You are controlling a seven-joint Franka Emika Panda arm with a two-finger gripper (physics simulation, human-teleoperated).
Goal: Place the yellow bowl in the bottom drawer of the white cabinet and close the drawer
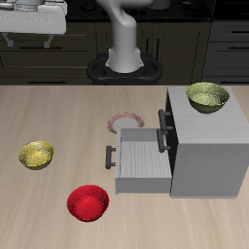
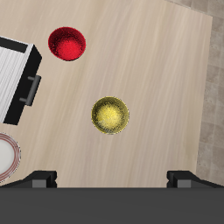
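Bottom drawer pulled open, yellow bowl on the table.

The yellow bowl [image 1: 36, 154] is seen apart from the red bowl [image 1: 87, 203]; the bottom drawer [image 1: 141, 160] of the white cabinet [image 1: 209, 146] is extended. The gripper [image 2: 112, 178] is spread wide, holding nothing.

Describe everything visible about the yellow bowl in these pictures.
The yellow bowl is small, round and bright yellow, with a speckled inside that looks glazed. It sits upright on the bare wooden table, apart from the red bowl and the open bottom drawer. Nothing touches it except the tabletop.
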